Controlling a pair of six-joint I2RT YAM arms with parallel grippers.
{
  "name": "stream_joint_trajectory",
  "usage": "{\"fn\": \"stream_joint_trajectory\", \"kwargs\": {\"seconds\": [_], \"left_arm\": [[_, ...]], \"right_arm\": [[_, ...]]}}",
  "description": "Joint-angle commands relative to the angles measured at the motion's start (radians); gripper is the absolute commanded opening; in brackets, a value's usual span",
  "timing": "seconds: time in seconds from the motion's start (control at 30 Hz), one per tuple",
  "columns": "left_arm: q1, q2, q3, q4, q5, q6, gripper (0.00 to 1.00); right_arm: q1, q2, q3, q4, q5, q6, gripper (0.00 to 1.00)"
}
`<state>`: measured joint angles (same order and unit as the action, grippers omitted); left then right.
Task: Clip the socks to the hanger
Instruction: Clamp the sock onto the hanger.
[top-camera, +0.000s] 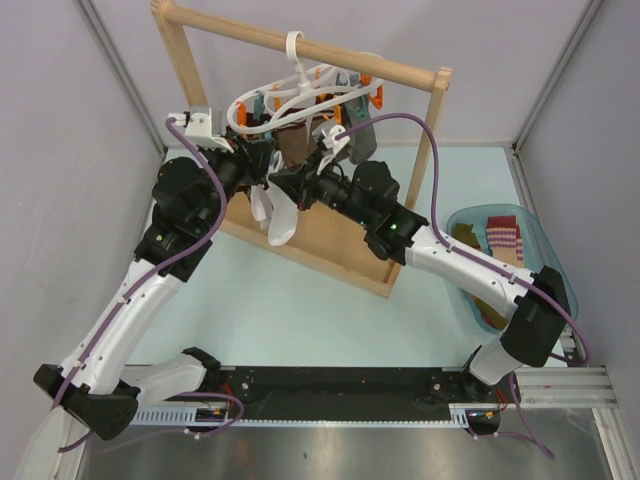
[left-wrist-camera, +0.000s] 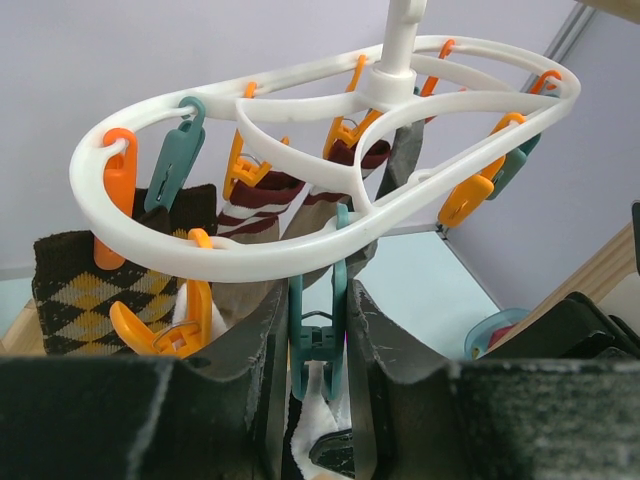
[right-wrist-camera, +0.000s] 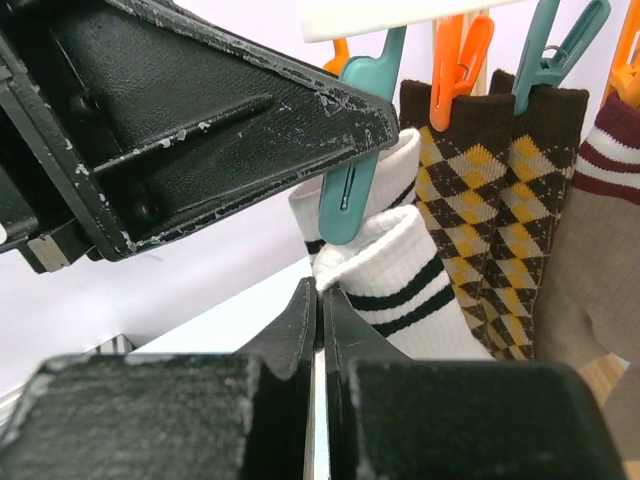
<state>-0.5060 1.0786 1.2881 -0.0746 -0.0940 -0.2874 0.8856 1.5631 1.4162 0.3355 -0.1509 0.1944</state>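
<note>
the main risk, as i judge it: the cuff of the white striped sock (right-wrist-camera: 400, 285) sits beside the teal clip (left-wrist-camera: 318, 345), not clearly inside its mouth. if the squeeze eases too early, the clip shuts on nothing and the sock drops to the surface. the hanger (left-wrist-camera: 260, 262) hangs free by its hook, at 12 o'clock on the wooden rack (top-camera: 330, 245), so a push could swing it away. the two pincers are also close enough to collide.

the left arm (top-camera: 170, 230) reaches up from 7 o'clock, the left pincer (left-wrist-camera: 318, 310) clenched around the teal clip. the right arm (top-camera: 450, 255) comes from 4 o'clock, the right pincer (right-wrist-camera: 320, 300) pressed closed, apparently pinching the sock's cuff edge.
</note>
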Motion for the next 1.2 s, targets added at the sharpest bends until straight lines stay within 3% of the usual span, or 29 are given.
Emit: {"fn": "stream_joint_trajectory", "kwargs": {"seconds": [0.0, 1.17], "left_arm": [[-0.005, -0.025, -0.024, -0.034, 0.013, 0.014, 0.00], [-0.005, -0.025, -0.056, 0.002, 0.017, -0.018, 0.02]], "right_arm": [[-0.004, -0.044, 0.047, 0.071, -0.026, 0.030, 0.00], [-0.028, -0.032, 0.070, 0.161, -0.067, 0.177, 0.00]]}}
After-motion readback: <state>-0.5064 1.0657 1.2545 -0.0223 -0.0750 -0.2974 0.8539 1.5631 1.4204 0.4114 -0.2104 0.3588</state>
